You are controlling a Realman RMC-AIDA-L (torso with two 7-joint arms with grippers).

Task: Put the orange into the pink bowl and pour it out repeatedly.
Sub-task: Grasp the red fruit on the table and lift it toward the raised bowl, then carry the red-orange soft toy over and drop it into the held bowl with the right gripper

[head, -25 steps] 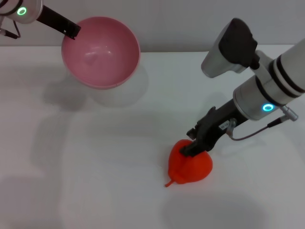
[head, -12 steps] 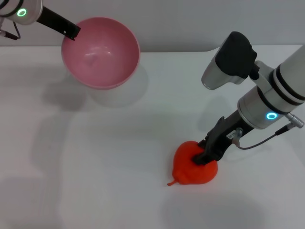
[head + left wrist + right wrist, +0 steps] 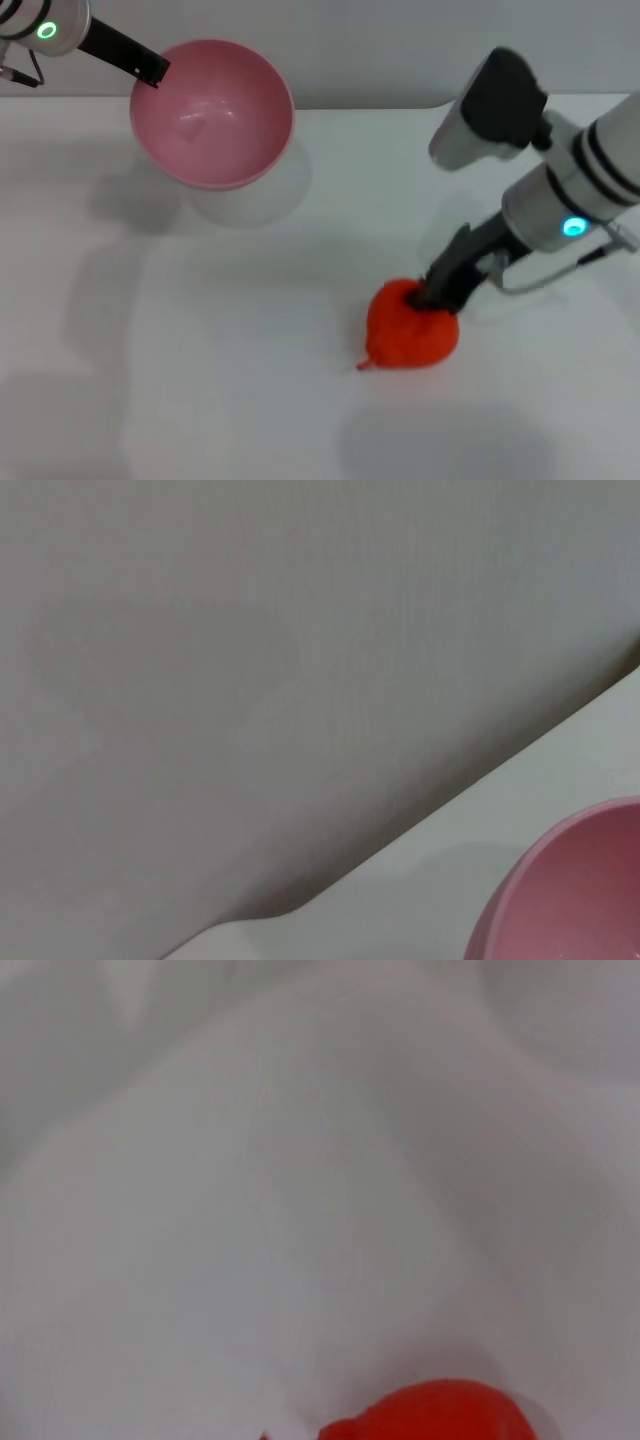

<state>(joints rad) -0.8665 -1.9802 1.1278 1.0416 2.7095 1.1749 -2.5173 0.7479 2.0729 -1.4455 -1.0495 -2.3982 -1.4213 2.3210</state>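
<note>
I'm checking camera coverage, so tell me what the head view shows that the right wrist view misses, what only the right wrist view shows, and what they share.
Of the two, only the head view shows the pink bowl, empty and held by its rim at the far left by the left gripper, and the right gripper down on the top of the orange. It also shows the orange's stem nub pointing toward the robot. The right wrist view adds nothing of its own. Both show the orange on the white table.
</note>
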